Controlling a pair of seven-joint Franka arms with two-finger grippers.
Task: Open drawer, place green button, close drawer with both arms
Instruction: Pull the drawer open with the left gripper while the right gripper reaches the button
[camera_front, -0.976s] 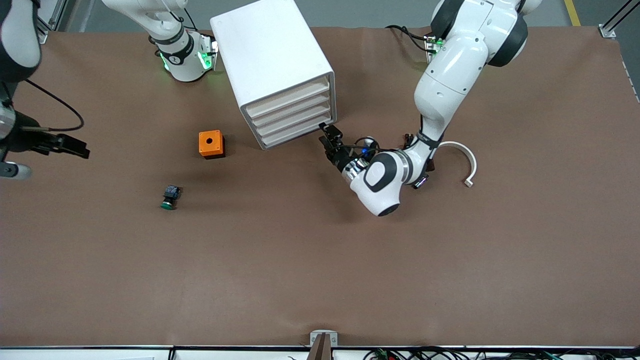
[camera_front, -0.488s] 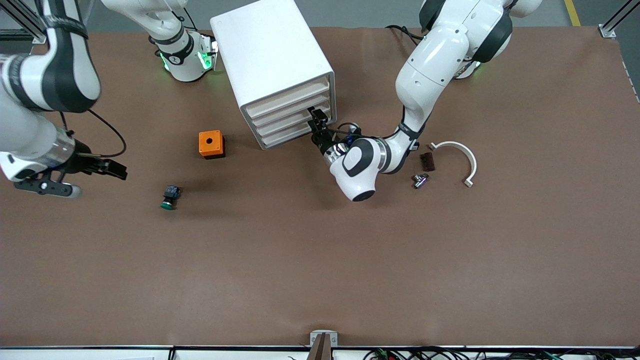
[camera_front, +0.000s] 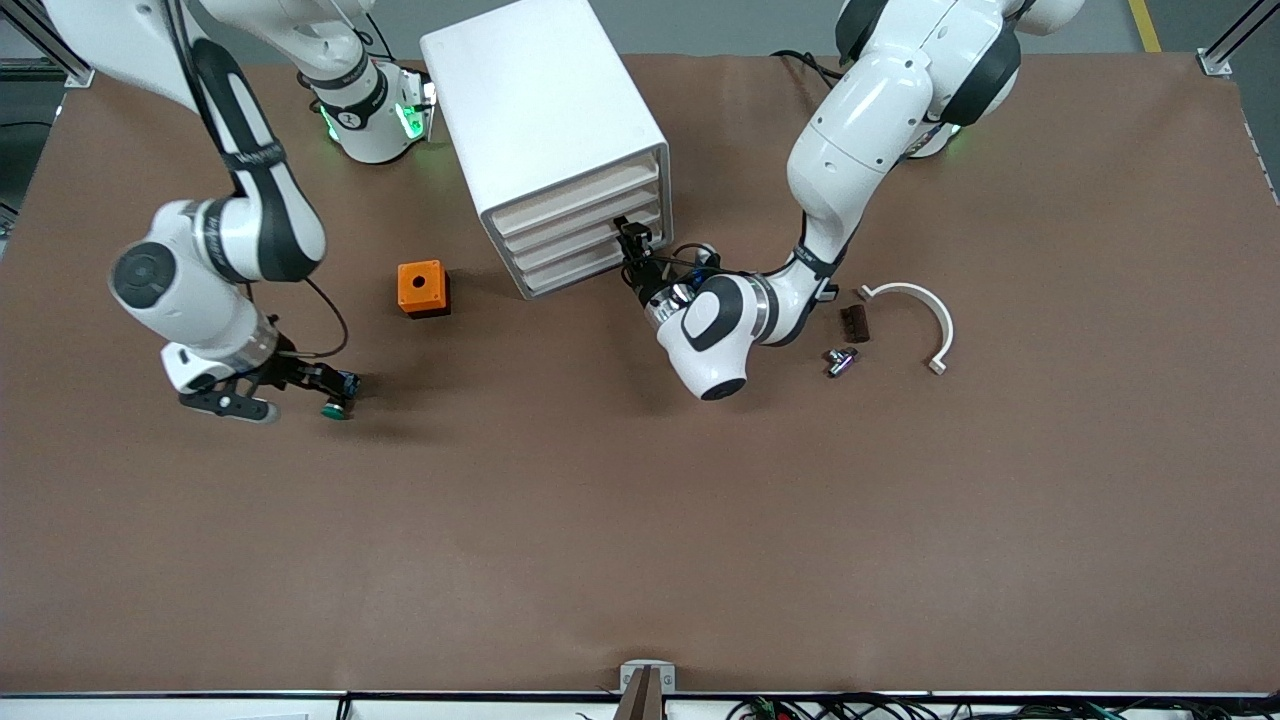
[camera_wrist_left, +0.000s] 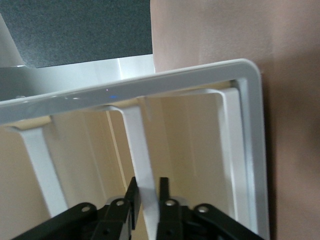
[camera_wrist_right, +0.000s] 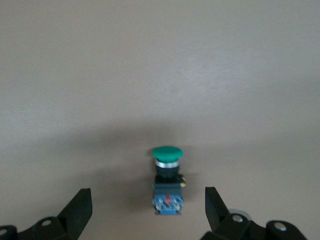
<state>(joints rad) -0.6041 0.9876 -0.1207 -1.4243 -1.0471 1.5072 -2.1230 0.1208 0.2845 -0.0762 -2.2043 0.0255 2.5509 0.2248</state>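
A small green-capped button (camera_wrist_right: 167, 180) lies on the brown surface (camera_front: 640, 520), between the wide-spread fingers of the right claw (camera_front: 335, 385). The left claw (camera_wrist_left: 146, 197) pinches a drawer (camera_front: 585, 238) edge on the white cabinet (camera_front: 540, 110).

The brown desk (camera_front: 640, 520) carries a white cabinet (camera_front: 535, 110), orange box (camera_front: 421, 287), button (camera_front: 338, 400), curved white bracket (camera_front: 925, 310) and two small parts.

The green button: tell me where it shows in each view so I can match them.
Front view: the button lies on the table, nearer the camera than the orange box, at the right end effector.
Left wrist view: not in it.
Right wrist view: button between the open fingers.
Shared landmark: the right end effector.
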